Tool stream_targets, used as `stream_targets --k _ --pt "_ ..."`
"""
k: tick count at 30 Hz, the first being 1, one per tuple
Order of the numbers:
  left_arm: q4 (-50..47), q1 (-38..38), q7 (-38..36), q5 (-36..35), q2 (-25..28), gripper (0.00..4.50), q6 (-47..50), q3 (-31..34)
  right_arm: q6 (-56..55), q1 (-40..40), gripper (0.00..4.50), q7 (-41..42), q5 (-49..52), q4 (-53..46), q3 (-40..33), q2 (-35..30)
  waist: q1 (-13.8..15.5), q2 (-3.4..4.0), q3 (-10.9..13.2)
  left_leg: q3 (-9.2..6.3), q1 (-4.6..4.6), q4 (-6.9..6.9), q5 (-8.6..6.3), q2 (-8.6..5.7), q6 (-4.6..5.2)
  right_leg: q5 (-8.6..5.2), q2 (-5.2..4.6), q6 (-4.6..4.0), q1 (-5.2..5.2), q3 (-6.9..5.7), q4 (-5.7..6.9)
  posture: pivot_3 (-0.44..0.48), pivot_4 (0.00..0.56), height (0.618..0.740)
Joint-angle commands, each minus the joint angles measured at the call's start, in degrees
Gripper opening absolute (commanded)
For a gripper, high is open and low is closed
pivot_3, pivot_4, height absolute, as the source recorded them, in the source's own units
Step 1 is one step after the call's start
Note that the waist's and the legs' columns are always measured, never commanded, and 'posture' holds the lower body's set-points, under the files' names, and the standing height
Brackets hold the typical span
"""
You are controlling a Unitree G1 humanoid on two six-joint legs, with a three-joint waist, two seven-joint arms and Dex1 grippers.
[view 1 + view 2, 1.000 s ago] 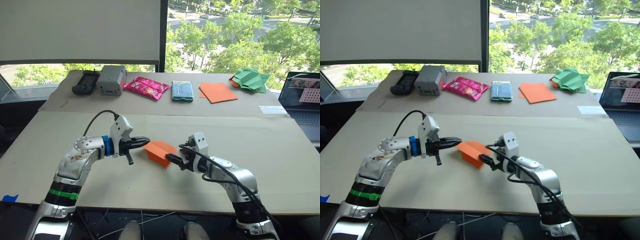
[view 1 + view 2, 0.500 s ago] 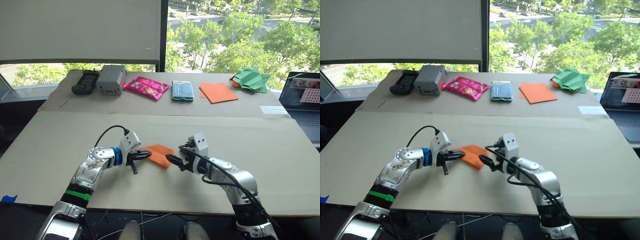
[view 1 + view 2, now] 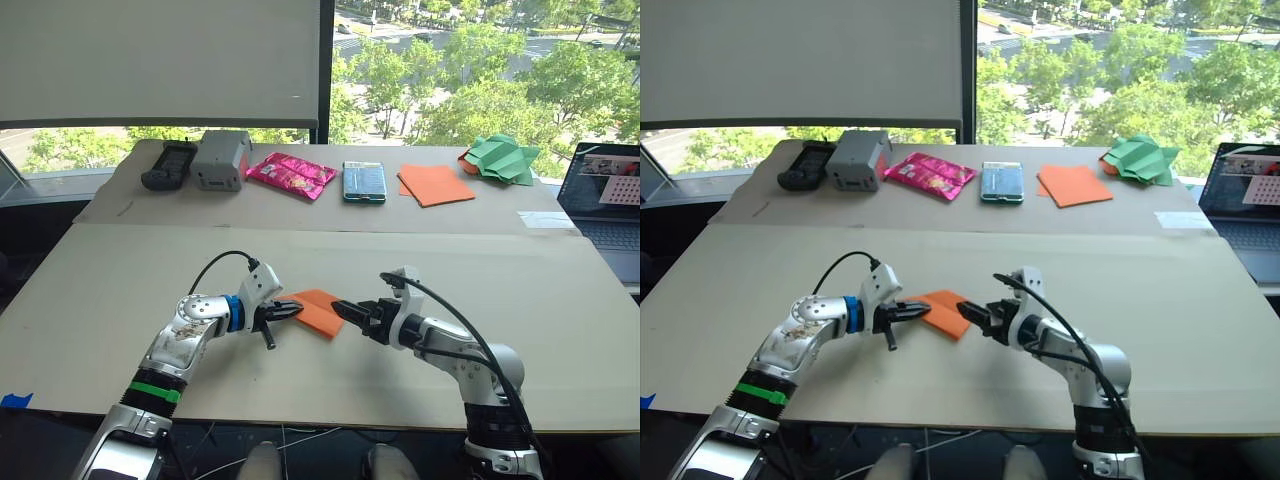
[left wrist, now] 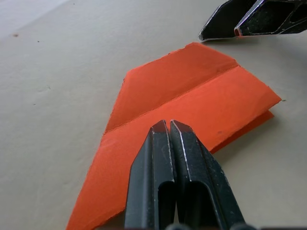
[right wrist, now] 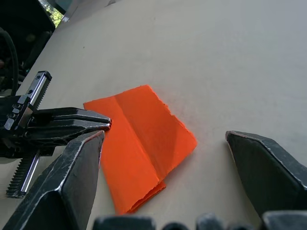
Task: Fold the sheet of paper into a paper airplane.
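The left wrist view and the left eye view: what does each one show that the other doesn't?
Left wrist view alone: the crease line running along the folded orange sheet of paper and the left gripper pressed shut on top of it.

Left eye view alone: the far table edge with a pink packet, a smooth orange square, green crumpled paper and a laptop.

Both: the sheet lying on the table, with the right gripper beside it.

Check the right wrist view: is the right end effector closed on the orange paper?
No, the right end effector is wide open, its fingers apart with the folded orange paper lying flat on the table beyond them.
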Motion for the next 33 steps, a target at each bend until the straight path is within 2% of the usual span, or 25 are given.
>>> stream_targets --k 1,9,26,33 --pt "-1.71 0.06 -0.29 0.27 0.4 0.14 -0.78 0.26 5.25 2.0 4.47 -1.07 2.88 0.43 0.82 1.66 -0.03 0.0 -0.01 0.0 0.0 0.0 -0.03 0.0 -0.05 0.0 0.0 0.0 0.0 0.0 0.0 0.0 0.15 0.702" --pt "-1.03 1.36 -0.64 3.43 0.65 0.14 -3.36 -2.18 9.99 3.01 4.47 -3.74 6.99 -2.17 -0.67 5.16 -0.17 0.05 -0.02 -0.01 0.0 -0.03 -0.05 0.02 -0.07 0.0 0.0 -0.01 -0.03 0.0 -0.01 0.0 0.15 0.702" --pt "-0.92 2.99 -0.66 4.72 1.05 0.14 -4.52 -2.11 2.66 1.44 4.47 -4.51 5.99 0.09 0.67 7.08 -0.55 0.27 -0.27 -0.02 0.0 -0.05 -0.1 0.04 -0.1 -0.02 0.0 -0.03 -0.1 0.0 -0.05 0.0 0.15 0.702" --pt "-0.5 2.73 -0.93 4.9 1.21 0.14 -4.59 -2.18 -3.27 3.04 4.47 -1.47 3.84 -3.93 6.82 4.1 -0.41 0.32 -0.25 -0.02 -0.08 -0.05 -0.1 0.03 -0.1 -0.02 -0.01 -0.03 -0.15 0.0 -0.07 0.0 0.15 0.702"
